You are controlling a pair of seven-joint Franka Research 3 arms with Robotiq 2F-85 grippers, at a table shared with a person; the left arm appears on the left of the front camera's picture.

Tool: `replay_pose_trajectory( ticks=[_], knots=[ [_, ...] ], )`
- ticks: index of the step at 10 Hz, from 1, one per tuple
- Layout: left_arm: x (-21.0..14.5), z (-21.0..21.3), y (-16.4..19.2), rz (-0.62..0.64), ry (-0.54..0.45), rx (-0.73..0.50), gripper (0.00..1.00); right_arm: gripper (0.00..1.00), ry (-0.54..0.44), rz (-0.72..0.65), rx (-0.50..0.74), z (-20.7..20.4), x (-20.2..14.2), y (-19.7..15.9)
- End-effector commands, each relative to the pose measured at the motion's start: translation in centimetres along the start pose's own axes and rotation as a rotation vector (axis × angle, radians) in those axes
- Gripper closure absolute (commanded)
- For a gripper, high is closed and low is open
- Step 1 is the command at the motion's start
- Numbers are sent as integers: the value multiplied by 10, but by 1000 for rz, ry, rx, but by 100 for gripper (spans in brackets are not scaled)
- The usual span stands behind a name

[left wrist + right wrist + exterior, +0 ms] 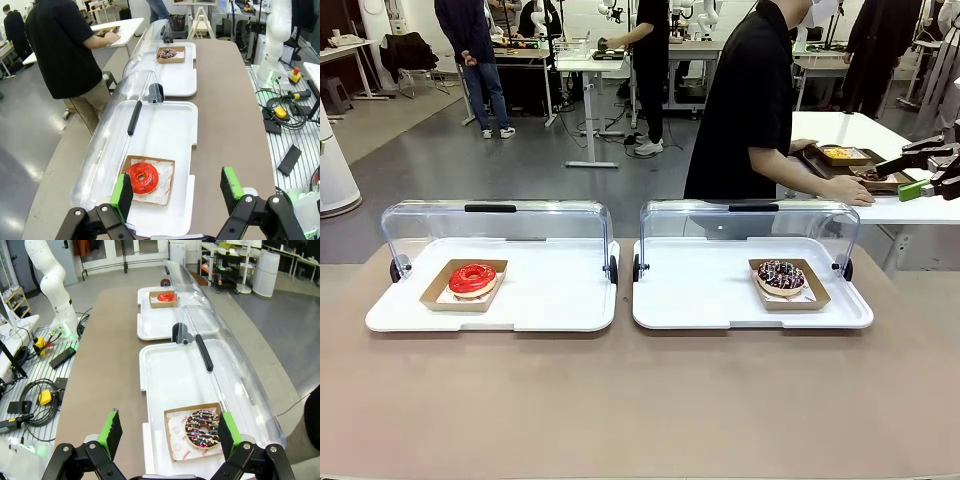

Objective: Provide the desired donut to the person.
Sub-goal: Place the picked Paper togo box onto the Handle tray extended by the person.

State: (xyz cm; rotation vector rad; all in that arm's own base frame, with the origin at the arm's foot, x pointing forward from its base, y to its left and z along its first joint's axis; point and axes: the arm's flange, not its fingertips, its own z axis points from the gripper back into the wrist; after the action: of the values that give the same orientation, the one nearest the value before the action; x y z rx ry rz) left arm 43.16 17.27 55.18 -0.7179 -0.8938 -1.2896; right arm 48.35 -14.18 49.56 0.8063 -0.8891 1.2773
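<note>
On the worktop [640, 400], both grippers' fingers stand apart, the left gripper [177, 192] out to the left of the red donut [142, 177], the right gripper [167, 432] out to the right of the chocolate sprinkled donut [202, 428].

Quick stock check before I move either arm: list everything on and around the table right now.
Red-glazed donut: one, red, in a brown cardboard tray on the left white tray.
Chocolate sprinkled donut: one, dark with coloured sprinkles, in a cardboard tray on the right white tray.
White serving trays: two, white, side by side on the brown table.
Clear dome lids: two, transparent with black handles, rolled open at the far side.
Person: one, black top, standing at a neighbouring white table, turned away.
Left gripper: open, out to the left of the red donut's tray.
Right gripper: open, out to the right of the chocolate donut.
</note>
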Motion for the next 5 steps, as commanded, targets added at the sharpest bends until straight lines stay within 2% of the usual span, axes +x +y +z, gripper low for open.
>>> replay_pose_trajectory(
  ticks=[1, 5],
  knots=[
    [-1, 0, -2, -12, -5, 1, 8, 0, -6, 1, 4, -1, 1, 1],
    [-1, 0, -2, -12, -5, 1, 8, 0, -6, 1, 4, -1, 1, 1]
  ],
)
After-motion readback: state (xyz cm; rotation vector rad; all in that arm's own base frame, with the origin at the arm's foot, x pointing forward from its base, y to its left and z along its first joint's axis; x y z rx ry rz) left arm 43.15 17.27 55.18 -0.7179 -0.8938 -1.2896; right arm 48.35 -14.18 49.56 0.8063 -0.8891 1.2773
